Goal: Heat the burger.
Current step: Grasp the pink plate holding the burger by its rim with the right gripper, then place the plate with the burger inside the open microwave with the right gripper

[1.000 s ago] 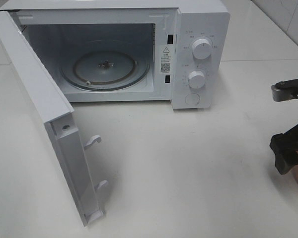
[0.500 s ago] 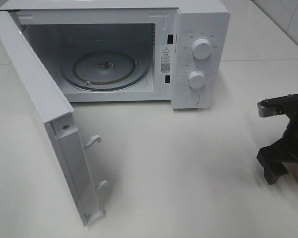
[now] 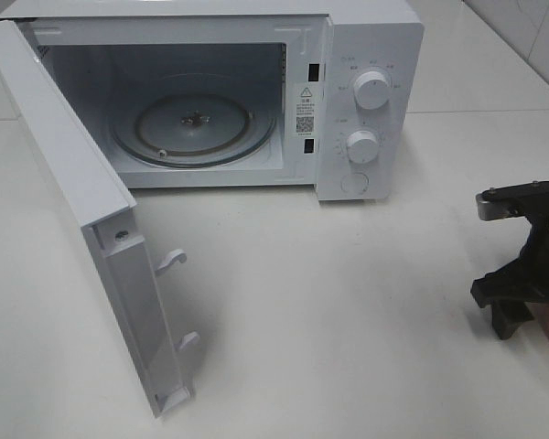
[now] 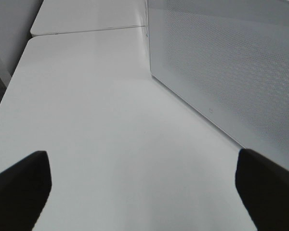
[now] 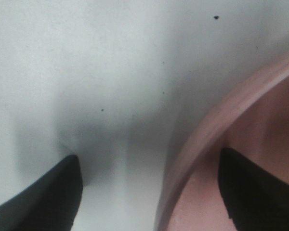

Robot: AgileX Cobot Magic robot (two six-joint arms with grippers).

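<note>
Microwave (image 3: 371, 37) on the counter (image 3: 348, 302), door (image 3: 64, 155) swung fully open, turntable (image 3: 197, 128) bare. Right pincer (image 3: 517, 302) at the counter's right margin, jaws apart and straddling the rim of the plate (image 5: 207, 130): one finger over the counter, the other over the plate's inner face, neither visibly pressing the rim. Left pincer (image 4: 142, 187) spread wide and holding nothing, hovering beside the door's outer face. The burger appears in no view; it presumably sits on the plate beyond the frame edge, but this cannot be confirmed.

Risks, as judged: a rim grasp holds the plate at one edge only, so lifting may tip it and let the burger slide off. Jaws closing too shallowly could slip off the curved lip. The outer finger is close to the counter and may scrape it. On the way in, the plate could strike the microwave's front frame.
</note>
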